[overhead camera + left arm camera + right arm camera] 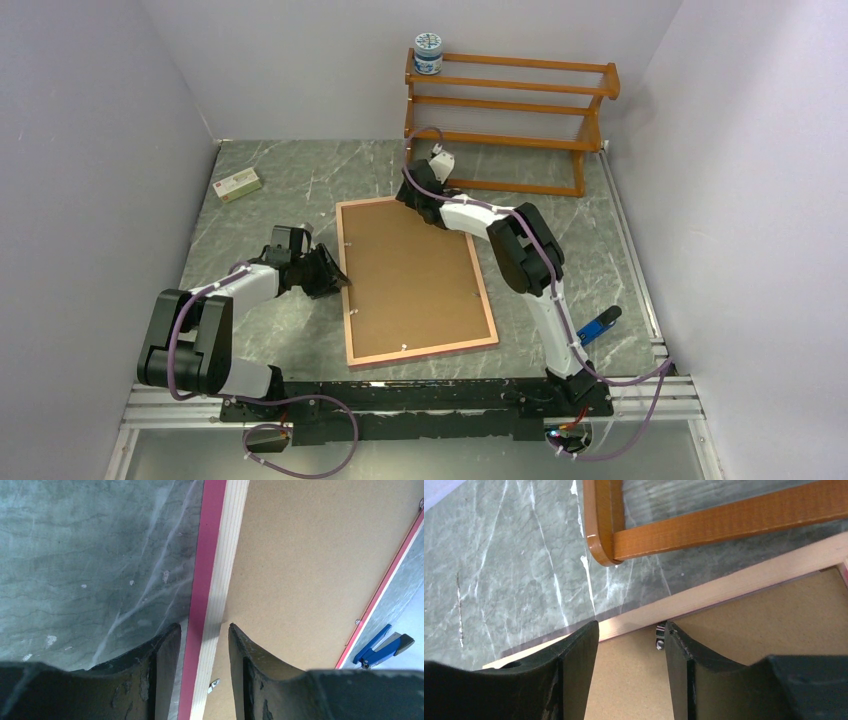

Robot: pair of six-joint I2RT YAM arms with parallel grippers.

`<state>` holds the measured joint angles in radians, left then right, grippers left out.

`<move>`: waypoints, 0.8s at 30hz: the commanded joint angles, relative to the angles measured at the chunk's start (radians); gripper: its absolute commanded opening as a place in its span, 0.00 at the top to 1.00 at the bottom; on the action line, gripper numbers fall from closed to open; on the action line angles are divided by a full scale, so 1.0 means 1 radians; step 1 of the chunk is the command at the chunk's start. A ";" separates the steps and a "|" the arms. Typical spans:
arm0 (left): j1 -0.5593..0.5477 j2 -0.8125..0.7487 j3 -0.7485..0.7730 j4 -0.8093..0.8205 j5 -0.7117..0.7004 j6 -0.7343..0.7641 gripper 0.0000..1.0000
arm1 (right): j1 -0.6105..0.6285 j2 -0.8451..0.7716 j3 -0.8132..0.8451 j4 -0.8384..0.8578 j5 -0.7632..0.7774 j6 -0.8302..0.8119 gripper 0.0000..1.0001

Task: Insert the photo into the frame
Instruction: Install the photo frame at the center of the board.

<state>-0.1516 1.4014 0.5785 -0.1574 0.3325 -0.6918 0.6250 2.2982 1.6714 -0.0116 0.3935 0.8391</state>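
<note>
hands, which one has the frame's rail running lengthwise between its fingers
The left hand: the frame's long rail runs between its fingers. The right hand faces the far short rail, with a metal clip between its fingers.

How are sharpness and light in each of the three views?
Top view: sharp, evenly lit, no glare on the frame. Left wrist view: left fingers dark, slightly blurred. Right wrist view: right fingers nearly black, faint sheen on the table.

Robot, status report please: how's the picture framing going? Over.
Left gripper straddling left rail of the frame, grip unclear. Right gripper open at top-rail clip. Frame face down, backing board in, photo unseen. Wooden rack close behind.
</note>
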 commanded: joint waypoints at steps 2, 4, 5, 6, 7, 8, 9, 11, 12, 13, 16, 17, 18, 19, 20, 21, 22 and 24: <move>0.000 0.015 -0.011 -0.043 -0.047 0.036 0.53 | -0.002 0.040 0.003 0.055 -0.091 -0.027 0.46; 0.000 0.019 -0.009 -0.042 -0.045 0.038 0.53 | -0.001 0.045 0.006 0.059 -0.100 -0.027 0.47; 0.000 0.021 -0.009 -0.041 -0.043 0.038 0.53 | -0.001 0.048 0.008 0.058 -0.104 -0.026 0.47; 0.000 0.023 -0.009 -0.040 -0.043 0.037 0.53 | -0.002 0.051 0.009 0.059 -0.111 -0.025 0.47; 0.000 0.025 -0.009 -0.040 -0.042 0.038 0.53 | -0.001 0.053 0.011 0.058 -0.113 -0.023 0.47; 0.000 0.024 -0.009 -0.040 -0.041 0.038 0.53 | -0.003 0.053 0.013 0.055 -0.114 -0.020 0.47; 0.000 0.025 -0.009 -0.040 -0.041 0.038 0.53 | -0.003 0.052 0.011 0.058 -0.117 -0.019 0.48; 0.000 0.024 -0.011 -0.040 -0.042 0.037 0.53 | -0.004 0.049 0.007 0.056 -0.113 -0.018 0.48; 0.000 0.024 -0.011 -0.041 -0.043 0.039 0.53 | -0.003 0.045 0.004 0.051 -0.102 -0.016 0.48; 0.000 0.023 -0.011 -0.042 -0.043 0.039 0.53 | -0.004 0.041 0.003 0.046 -0.093 -0.014 0.48; 0.000 0.018 -0.009 -0.046 -0.045 0.038 0.53 | -0.004 0.016 0.006 0.030 -0.062 -0.023 0.44; 0.000 0.016 -0.008 -0.048 -0.046 0.039 0.52 | -0.004 0.007 0.008 0.025 -0.055 -0.030 0.43; 0.000 0.014 -0.006 -0.049 -0.047 0.039 0.52 | -0.005 -0.003 0.015 0.016 -0.048 -0.037 0.41; 0.000 0.010 -0.006 -0.050 -0.048 0.037 0.52 | -0.004 -0.014 0.026 0.002 -0.041 -0.051 0.39; 0.000 0.009 -0.005 -0.049 -0.050 0.037 0.52 | -0.004 -0.025 0.038 -0.018 -0.036 -0.065 0.38; 0.000 0.007 -0.004 -0.050 -0.054 0.034 0.52 | -0.005 -0.041 0.048 -0.029 -0.034 -0.080 0.37; 0.000 0.005 -0.003 -0.051 -0.054 0.033 0.52 | -0.006 -0.057 0.055 -0.036 -0.035 -0.097 0.35; 0.000 -0.002 0.002 -0.057 -0.060 0.028 0.51 | -0.009 -0.098 0.063 -0.052 -0.050 -0.126 0.33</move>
<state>-0.1516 1.4033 0.5785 -0.1551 0.3347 -0.6922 0.6231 2.3062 1.6882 0.0147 0.3347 0.7856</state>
